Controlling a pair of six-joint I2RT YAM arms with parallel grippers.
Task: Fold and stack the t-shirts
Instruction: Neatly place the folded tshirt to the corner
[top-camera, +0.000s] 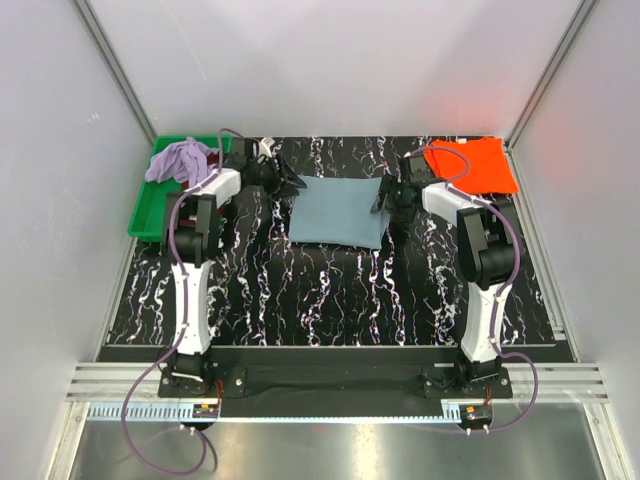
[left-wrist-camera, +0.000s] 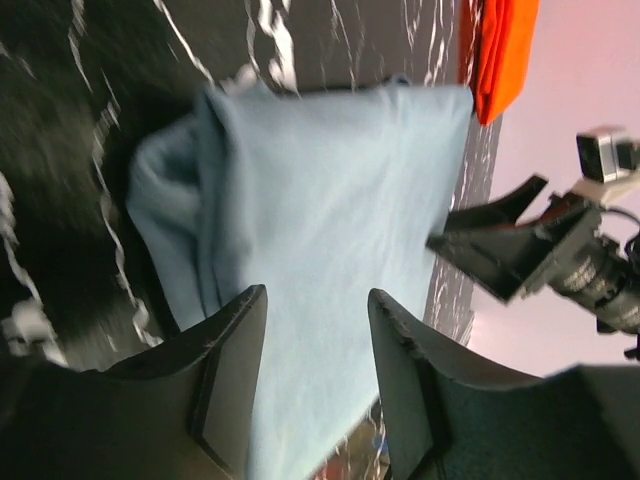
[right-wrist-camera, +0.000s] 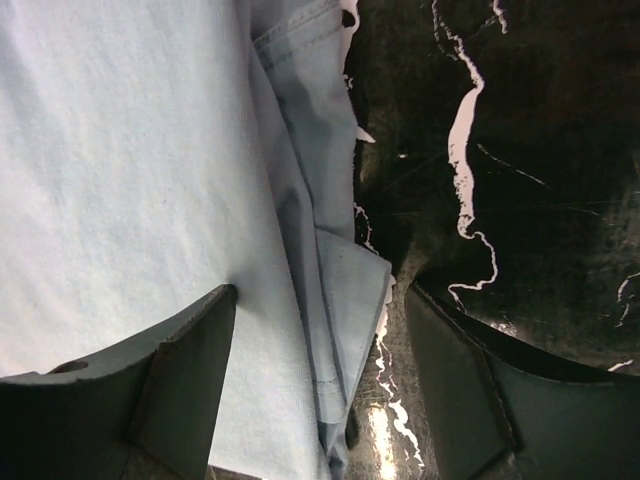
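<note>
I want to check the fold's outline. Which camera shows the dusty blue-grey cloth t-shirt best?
The top external view: the folded dusty blue-grey cloth t-shirt shows nearly its whole outline there. The left wrist view shows most of it, blurred and partly cropped; the right wrist view shows only one layered edge.

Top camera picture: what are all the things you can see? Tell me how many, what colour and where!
blue-grey t-shirt: 1, dusty blue-grey, folded, middle of the table
orange t-shirt: 1, bright orange, far right corner of the table
lavender t-shirt: 1, pale purple, bunched up in the tray
maroon t-shirt: 1, dark maroon, peeking out beside the lavender one, mostly hidden
tray: 1, green, far left of the table
table: 1, black with white marbling
left arm: 1, white and black, near left edge
right arm: 1, white and black, near right edge
left end effector: 1, black, open, at the blue-grey t-shirt's left side
right end effector: 1, black, open, astride its right edge
</note>
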